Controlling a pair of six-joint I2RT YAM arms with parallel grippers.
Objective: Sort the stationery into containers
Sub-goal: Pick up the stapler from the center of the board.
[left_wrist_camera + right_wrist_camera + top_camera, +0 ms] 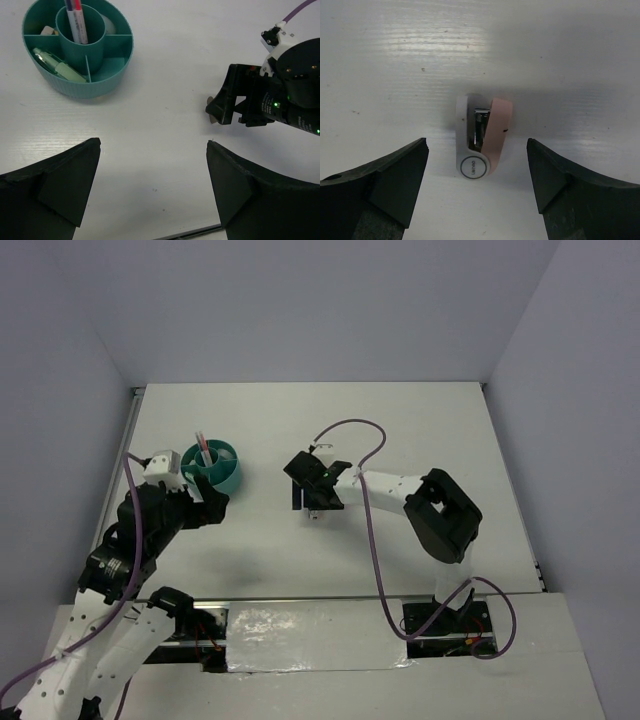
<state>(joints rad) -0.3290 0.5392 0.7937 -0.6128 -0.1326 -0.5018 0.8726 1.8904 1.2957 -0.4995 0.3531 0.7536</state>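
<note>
The teal organiser cup (75, 89) stands on the desk (400, 430), at the far left. Its central ring (80, 44) holds the red-pink pen (76, 22) upright. The mint-green pen (56, 67) lies in the near-left compartment. A tiny tan block (48, 31) sits in the far-left compartment. The far-right compartment holds a pale item that is too unclear to identify.

The left end effector (154, 144) is spread wide and holds nothing, just near of the cup. The right end effector (313, 495) is at mid-desk, well apart from the cup. Its fingers (385, 185) are wide apart either side of the pink-and-grey stapler (479, 142), which lies flat on the desk, untouched.
</note>
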